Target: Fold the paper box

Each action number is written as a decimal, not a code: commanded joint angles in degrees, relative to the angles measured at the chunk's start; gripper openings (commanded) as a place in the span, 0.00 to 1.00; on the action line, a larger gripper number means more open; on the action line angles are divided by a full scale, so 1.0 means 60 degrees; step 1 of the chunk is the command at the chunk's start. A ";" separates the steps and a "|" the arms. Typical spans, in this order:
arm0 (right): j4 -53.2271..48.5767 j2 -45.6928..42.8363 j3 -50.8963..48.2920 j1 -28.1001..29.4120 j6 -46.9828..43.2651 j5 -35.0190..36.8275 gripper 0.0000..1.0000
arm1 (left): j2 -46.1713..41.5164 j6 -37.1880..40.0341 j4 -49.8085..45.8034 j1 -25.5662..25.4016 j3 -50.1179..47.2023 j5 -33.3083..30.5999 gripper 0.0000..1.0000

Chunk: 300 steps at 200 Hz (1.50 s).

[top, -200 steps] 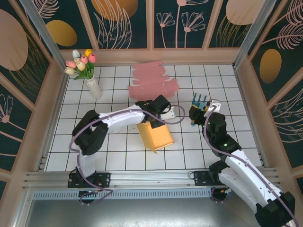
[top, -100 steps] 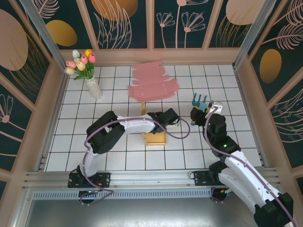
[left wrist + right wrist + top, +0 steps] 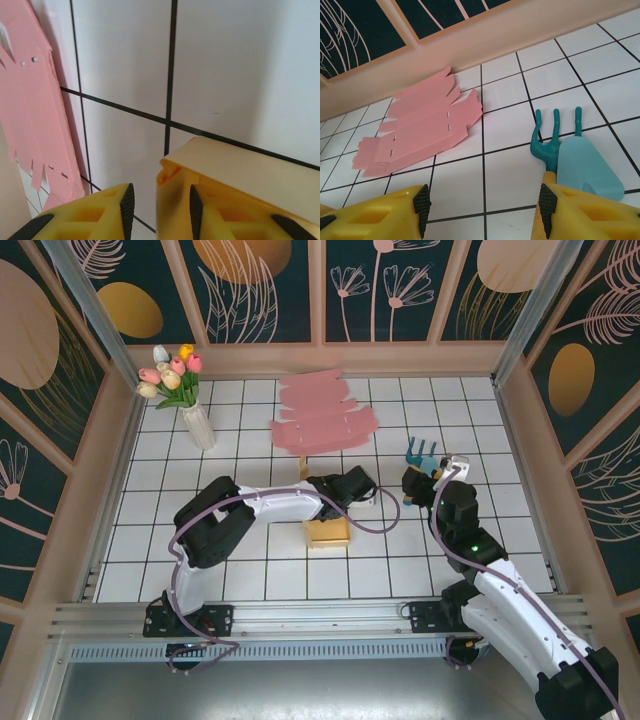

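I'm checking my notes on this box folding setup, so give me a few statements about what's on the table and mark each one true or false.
1. The pink sheet lies flat on the table. True.
2. The vase stands to the right of the pink sheet. False: in the top view it stands to the sheet's left.
3. The right fingers hold the fork. False: they are apart with nothing between them, and the fork lies on the table ahead of them.
4. The box sits nearer the arms' bases than the pink sheet. True.
5. A trowel lies right beside the fork. True.
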 commanded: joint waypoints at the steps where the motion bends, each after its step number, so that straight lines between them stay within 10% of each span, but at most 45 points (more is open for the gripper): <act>1: 0.0375 -0.0130 -0.0135 -0.0067 0.0182 -0.0077 0.62 | -0.0440 -0.0133 -0.0108 -0.0029 0.0000 -0.0033 0.39; 55: 0.0403 -0.0090 -0.0165 -0.0071 0.0007 -0.0151 0.63 | -0.1306 -0.1332 0.0697 -0.0122 0.0311 0.0130 0.38; 155: 0.0508 0.0169 -0.0150 -0.0078 -0.0133 -0.0417 0.63 | -0.6117 -1.0120 0.0649 -0.0238 -0.1898 -0.0766 0.61; 300: 0.0493 0.0571 -0.0059 -0.0083 -0.0353 -0.0768 0.63 | -0.6398 -1.0968 -0.1229 -0.0240 -0.2924 -0.0038 0.55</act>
